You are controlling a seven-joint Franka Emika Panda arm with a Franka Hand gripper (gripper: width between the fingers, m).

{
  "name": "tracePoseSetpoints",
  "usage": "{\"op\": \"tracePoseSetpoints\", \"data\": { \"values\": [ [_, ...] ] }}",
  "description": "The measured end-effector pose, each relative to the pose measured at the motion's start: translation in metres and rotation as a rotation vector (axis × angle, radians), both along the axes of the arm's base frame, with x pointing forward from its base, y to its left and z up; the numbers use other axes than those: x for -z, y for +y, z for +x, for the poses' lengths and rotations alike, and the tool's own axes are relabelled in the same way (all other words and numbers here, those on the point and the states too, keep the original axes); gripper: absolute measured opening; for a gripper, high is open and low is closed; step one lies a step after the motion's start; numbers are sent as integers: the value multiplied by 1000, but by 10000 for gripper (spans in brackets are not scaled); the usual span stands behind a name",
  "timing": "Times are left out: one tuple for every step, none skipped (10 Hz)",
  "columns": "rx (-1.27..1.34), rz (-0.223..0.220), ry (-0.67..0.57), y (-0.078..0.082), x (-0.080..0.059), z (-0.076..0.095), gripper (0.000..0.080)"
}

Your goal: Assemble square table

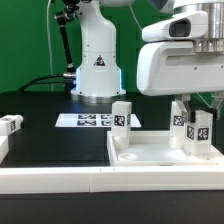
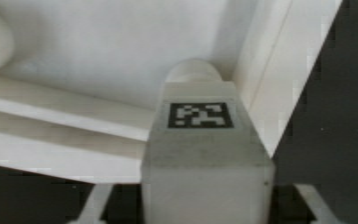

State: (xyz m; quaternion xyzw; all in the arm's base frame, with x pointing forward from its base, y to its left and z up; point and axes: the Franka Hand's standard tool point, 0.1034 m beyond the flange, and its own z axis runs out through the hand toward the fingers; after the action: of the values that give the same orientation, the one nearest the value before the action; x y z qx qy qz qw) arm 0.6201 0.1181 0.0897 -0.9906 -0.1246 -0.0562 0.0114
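Square table slab with upright legs

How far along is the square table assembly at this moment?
Looks done: a first leg and a second leg stand upright on the tabletop slab; how firmly seated is unclear. In hand: the gripper straddles a third leg beside the second; grip unclear. Left: a fourth leg lies loose off the slab.
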Motion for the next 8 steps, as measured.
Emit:
{"op": "tracePoseSetpoints", "data": {
  "values": [
    [0,0,0,0,0,0,290],
    [74,10,3,0,0,0,290],
    [235,40,0,0,0,-1,290],
    [389,66,-9,-2,0,-3,290],
    [492,79,-11,-2,0,-4,290],
    [597,88,-4,-1,0,-5,290],
    [740,104,3,-2,0,-6,290],
    [844,119,9,-2,1,-6,290]
  ]
}}
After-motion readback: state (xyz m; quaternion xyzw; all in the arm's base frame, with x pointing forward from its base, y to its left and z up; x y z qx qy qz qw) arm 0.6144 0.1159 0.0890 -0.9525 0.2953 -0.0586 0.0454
